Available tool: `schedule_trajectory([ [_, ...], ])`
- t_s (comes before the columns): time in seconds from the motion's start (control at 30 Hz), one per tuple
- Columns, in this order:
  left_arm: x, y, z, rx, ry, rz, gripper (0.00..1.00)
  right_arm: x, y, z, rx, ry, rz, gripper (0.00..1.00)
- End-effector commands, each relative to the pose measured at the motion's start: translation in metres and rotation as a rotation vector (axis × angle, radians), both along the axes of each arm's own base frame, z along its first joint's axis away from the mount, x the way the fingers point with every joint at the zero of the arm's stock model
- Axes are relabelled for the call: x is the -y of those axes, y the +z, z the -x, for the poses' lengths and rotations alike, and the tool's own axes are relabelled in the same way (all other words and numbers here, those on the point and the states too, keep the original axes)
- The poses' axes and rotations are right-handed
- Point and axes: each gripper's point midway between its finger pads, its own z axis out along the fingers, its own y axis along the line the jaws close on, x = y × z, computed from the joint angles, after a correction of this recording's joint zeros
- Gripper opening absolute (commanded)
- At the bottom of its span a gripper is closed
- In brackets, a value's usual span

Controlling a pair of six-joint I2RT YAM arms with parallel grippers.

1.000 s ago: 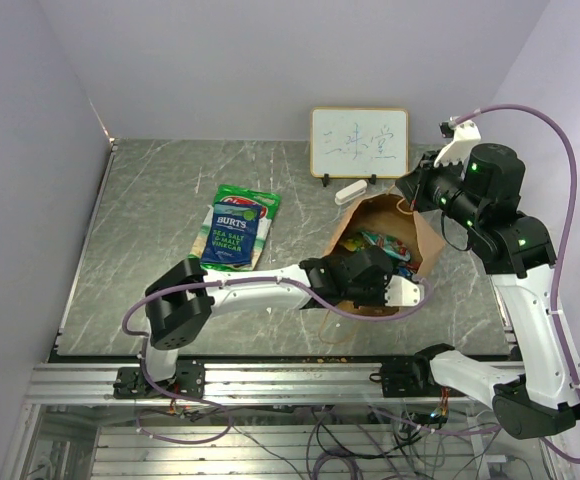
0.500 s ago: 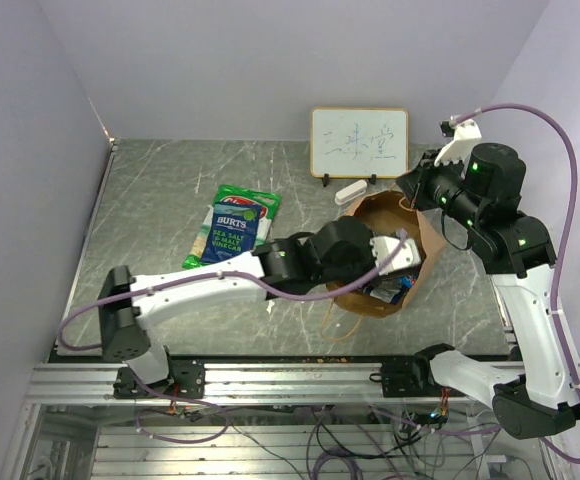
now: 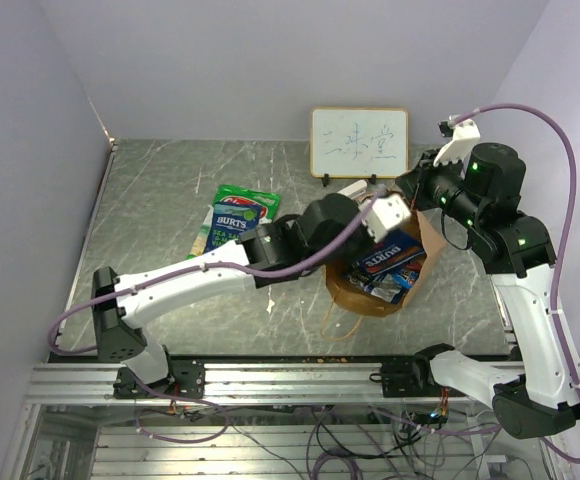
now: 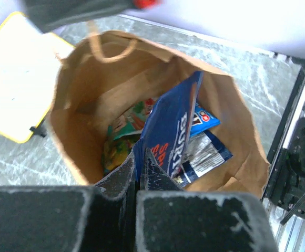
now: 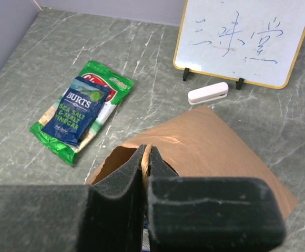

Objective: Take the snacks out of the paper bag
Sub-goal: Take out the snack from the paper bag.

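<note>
The brown paper bag (image 3: pixel 370 295) stands open at the right of the table. My right gripper (image 3: pixel 410 192) is shut on the bag's far handle and holds it up. My left gripper (image 3: pixel 380 232) is over the bag's mouth, shut on the edge of a dark blue Burts packet (image 3: pixel 390 256) that sticks up out of the bag (image 4: pixel 168 123). Deeper in the bag (image 4: pixel 79 94) lie a teal packet (image 4: pixel 134 116), a yellow one (image 4: pixel 113 152) and a blue-and-silver one (image 4: pixel 207 152). Another Burts packet (image 3: pixel 235 230) lies on a green chip bag (image 3: pixel 245 197) on the table.
A small framed whiteboard (image 3: pixel 359 142) stands at the back, with a white eraser (image 3: pixel 350 190) in front of it, close to the bag's far side. The table's metal rail (image 3: pixel 270 378) runs along the near edge. Purple walls close the left and back.
My left arm reached into the bag, closed on the dark blue packet and has raised it out of the bag's mouth. My right gripper kept hold of the handle.
</note>
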Motion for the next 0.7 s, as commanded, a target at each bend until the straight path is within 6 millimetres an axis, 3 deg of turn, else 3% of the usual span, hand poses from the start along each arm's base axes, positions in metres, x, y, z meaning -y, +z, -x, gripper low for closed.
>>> schedule_trajectory([
  [0.0,-0.047,0.082,-0.015,-0.042,0.14,0.235,0.07,-0.003,0.018,-0.003,0.068,0.009,-0.02,0.0],
  [0.1,-0.082,0.11,-0.021,-0.044,0.228,0.299,0.07,-0.003,0.015,-0.007,0.069,-0.004,-0.038,0.0],
  [0.3,-0.15,0.137,-0.039,-0.047,0.476,0.305,0.07,-0.005,0.029,-0.011,0.086,-0.007,-0.054,0.0],
  [0.5,-0.203,0.178,-0.043,-0.062,0.568,0.501,0.07,-0.002,0.011,-0.013,0.05,-0.024,-0.031,0.0],
  [0.6,-0.224,0.187,-0.057,-0.072,0.623,0.571,0.07,-0.003,0.01,-0.011,0.046,-0.019,-0.039,0.0],
  [0.67,-0.237,0.183,-0.07,-0.081,0.688,0.566,0.07,-0.002,0.012,-0.011,0.048,-0.022,-0.039,0.0],
])
